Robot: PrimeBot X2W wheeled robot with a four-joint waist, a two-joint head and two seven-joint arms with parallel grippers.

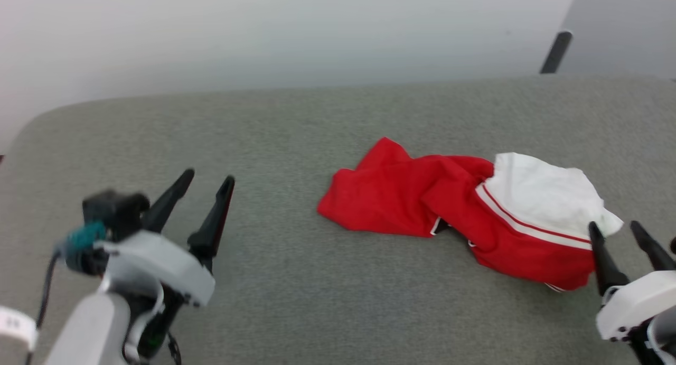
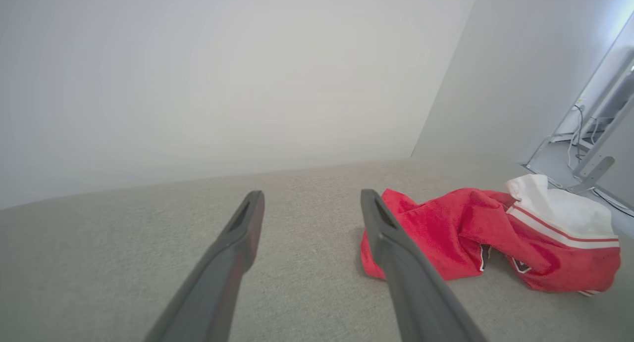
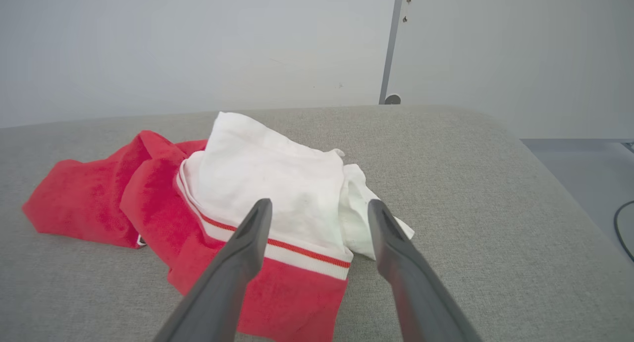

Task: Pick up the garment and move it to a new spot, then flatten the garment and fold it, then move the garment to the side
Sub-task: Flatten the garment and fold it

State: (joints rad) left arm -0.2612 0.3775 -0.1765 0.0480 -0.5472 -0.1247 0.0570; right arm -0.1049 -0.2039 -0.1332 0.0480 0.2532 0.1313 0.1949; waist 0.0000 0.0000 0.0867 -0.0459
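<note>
A bright red soft jersey shirt with a white, stripe-banded sleeve (image 1: 454, 206) lies crumpled right of centre in the head view, on the grey woven padded surface (image 1: 296, 291). It looks light and limp and would likely sag when lifted, so a pinch on the thicker banded sleeve edge seems best. At lower right, the right gripper (image 1: 615, 225) is spread wide and empty beside that sleeve. The left gripper (image 1: 207, 176), at lower left, is equally wide and well apart from the shirt.
</note>
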